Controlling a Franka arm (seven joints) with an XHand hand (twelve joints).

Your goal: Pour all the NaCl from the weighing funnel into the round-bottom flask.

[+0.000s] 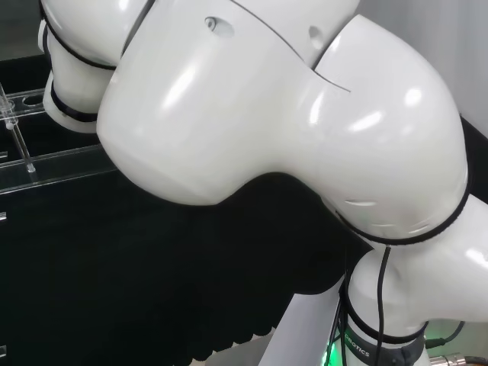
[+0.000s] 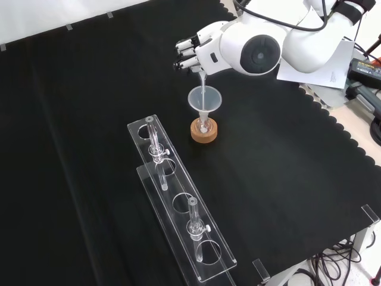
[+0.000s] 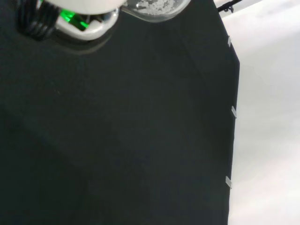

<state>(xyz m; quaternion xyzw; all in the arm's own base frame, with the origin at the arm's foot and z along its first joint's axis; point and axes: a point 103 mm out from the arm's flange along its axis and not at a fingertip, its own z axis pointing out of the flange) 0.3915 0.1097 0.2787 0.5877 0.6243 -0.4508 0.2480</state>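
Black cloth covers the worktop [image 2: 89, 119], its scalloped edge running down the right of the front view. At the top of that view the hand [image 2: 193, 53] reaches in from behind a big white arm link [image 2: 256, 53], its black-tipped fingers [image 2: 181, 56] curled around the upper end of a clear weighing funnel [image 2: 202, 80]. The weighing funnel hangs steeply, its narrow stem pointing down into the bowl of a plastic funnel [image 2: 205, 99]. That plastic funnel sits in the neck of the round-bottom flask [image 2: 204, 124], which rests on a cork ring [image 2: 204, 131] just below the hand. White grains show in a clear rounded vessel [image 3: 157, 8] at the edge of the wrist view, close to the camera; whether any salt has reached the flask cannot be told. Nearer the front view's camera, a clear rack [image 2: 178, 196] lies along the cloth with glass pieces standing in two of its holes. White arm links [image 1: 290, 99] loom large in the head view.
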